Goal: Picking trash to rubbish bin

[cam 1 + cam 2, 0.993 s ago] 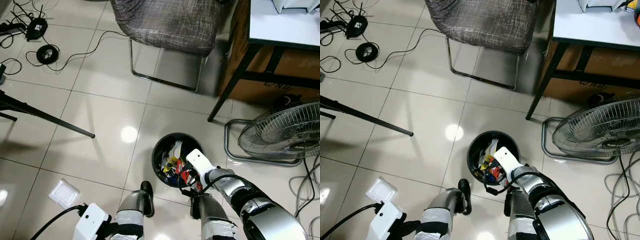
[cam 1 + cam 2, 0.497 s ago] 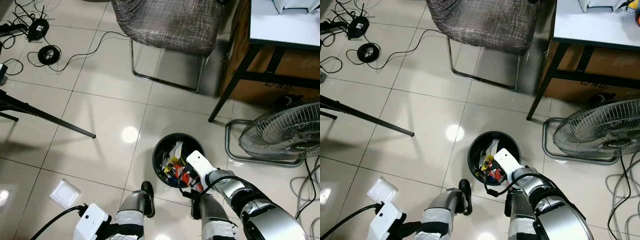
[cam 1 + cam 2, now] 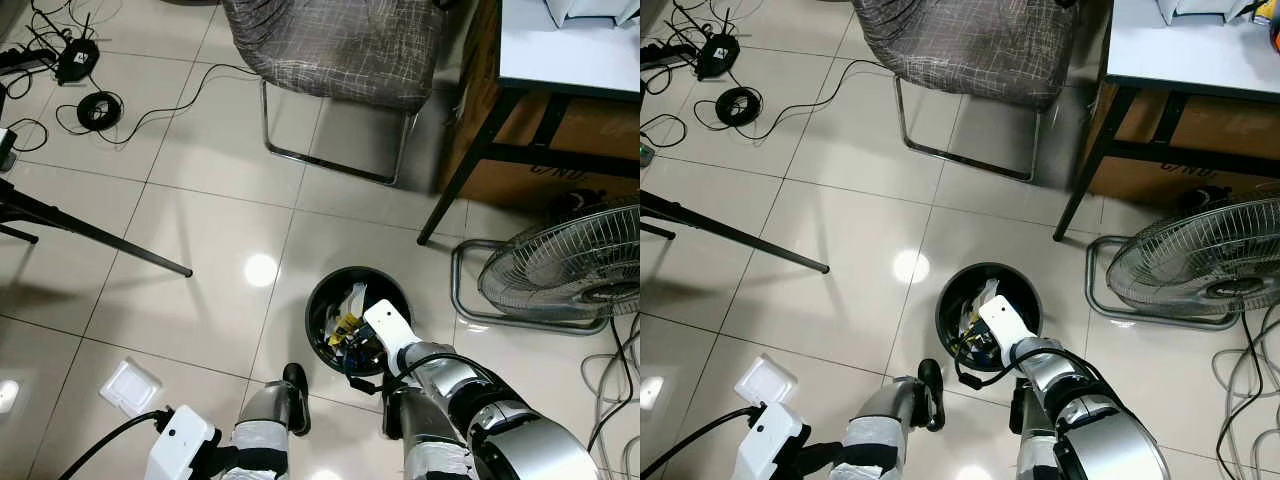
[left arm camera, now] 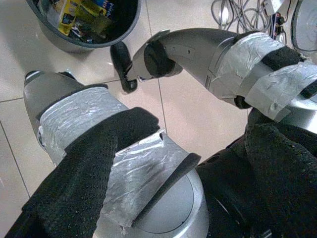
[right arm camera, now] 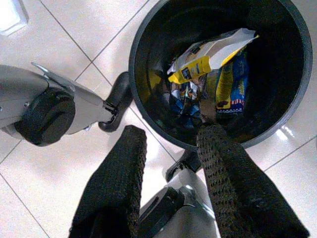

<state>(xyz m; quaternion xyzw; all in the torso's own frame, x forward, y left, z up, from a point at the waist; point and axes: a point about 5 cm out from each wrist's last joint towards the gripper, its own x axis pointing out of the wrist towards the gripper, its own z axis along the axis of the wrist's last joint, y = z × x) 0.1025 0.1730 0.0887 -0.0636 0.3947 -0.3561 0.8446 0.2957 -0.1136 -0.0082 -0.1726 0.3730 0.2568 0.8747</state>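
The black round rubbish bin (image 3: 312,303) stands on the tiled floor just ahead of my feet. Yellow, white and blue wrappers (image 5: 213,54) lie inside it. My right gripper (image 5: 173,136) hangs over the bin's near rim, open, with nothing between its black fingers (image 5: 119,178). Its white wrist housing (image 3: 383,324) shows above the bin's near right side. A flat white square packet (image 3: 128,387) lies on the floor to my left. My left arm (image 3: 182,442) hangs low beside my left leg, with its gripper (image 4: 198,129) open and empty.
A grey patterned chair (image 3: 335,45) stands ahead, with a table (image 3: 565,55) and its black legs to the right. A floor fan (image 3: 565,268) sits right of the bin. A tripod leg (image 3: 95,235) and cables (image 3: 95,105) cross the floor on the left.
My right gripper has shifted left and further over the bin. The red wrapper seen at its fingers earlier is no longer visible there.
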